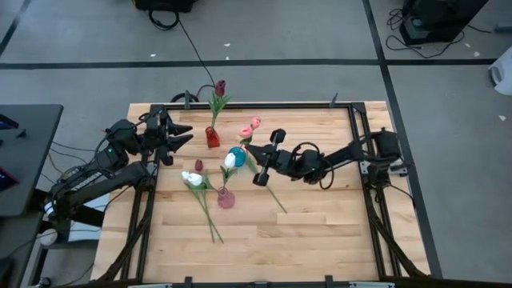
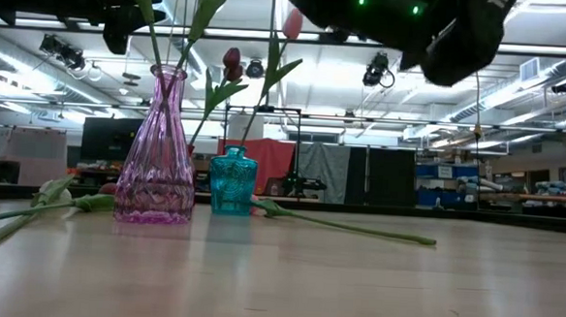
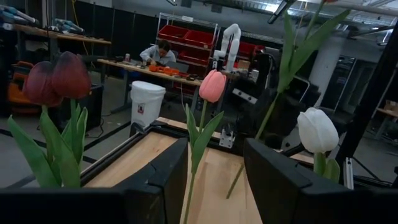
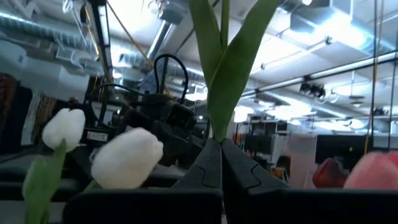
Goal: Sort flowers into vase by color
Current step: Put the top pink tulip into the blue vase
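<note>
Near the bench's left edge the left gripper (image 1: pixel 182 138) waits, jaws spread and empty. Mid-bench, the right gripper (image 1: pixel 250 149) pinches a pink tulip's stem (image 4: pixel 219 81), likely for a vase (image 1: pixel 236 156); other flowers (image 1: pixel 194 179) lie loose toward the front edge

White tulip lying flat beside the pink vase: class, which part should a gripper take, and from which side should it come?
Take the white tulip by its bare stem, well below the head and leaves. It lies flat on the table, with the stem running clear of the pink vase, so come straight down from above, fingers straddling the stem crosswise.
</note>
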You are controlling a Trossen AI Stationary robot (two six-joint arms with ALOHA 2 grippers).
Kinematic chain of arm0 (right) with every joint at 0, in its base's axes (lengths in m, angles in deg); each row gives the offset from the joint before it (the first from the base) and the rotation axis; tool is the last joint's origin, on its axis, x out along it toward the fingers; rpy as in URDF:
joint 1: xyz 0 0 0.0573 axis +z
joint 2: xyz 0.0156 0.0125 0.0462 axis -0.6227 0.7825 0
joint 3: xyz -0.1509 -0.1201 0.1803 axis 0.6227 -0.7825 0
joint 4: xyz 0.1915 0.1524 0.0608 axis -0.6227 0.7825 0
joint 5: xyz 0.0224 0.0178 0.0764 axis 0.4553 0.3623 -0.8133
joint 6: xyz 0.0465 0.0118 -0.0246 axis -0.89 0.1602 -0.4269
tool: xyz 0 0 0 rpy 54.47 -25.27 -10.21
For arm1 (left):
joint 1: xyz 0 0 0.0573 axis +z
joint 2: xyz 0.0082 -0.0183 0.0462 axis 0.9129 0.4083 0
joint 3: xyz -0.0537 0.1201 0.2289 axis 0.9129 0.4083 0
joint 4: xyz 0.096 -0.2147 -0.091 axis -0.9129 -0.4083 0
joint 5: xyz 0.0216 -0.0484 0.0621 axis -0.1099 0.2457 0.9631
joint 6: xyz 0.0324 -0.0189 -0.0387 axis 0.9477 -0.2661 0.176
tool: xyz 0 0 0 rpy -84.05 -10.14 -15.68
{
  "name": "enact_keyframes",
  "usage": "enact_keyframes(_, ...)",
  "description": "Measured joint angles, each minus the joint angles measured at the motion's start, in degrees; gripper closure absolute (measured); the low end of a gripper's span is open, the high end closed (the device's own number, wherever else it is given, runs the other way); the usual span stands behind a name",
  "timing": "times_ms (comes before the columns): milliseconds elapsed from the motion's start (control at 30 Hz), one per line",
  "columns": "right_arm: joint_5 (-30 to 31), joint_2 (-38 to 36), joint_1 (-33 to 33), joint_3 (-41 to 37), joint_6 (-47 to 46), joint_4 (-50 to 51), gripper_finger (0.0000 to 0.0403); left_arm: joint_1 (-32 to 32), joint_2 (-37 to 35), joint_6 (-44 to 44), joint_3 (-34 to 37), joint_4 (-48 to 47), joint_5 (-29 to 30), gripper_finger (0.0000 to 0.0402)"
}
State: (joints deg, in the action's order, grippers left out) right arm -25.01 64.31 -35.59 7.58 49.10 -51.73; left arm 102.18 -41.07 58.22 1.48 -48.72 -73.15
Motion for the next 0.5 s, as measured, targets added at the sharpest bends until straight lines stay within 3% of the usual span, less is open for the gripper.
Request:
enact_keyframes(267,-5.8,7.2,-2.8,4.0,-1.0,-2.1,0.0401,0.0,0.0,0.1,0.0,0.0,0.3,0.0239)
enact_keyframes(500,-6.1,11.4,-3.6,10.1,0.2,-2.0,0.04,0.0,0.0,0.1,0.0,-0.3,0.4,0.0239)
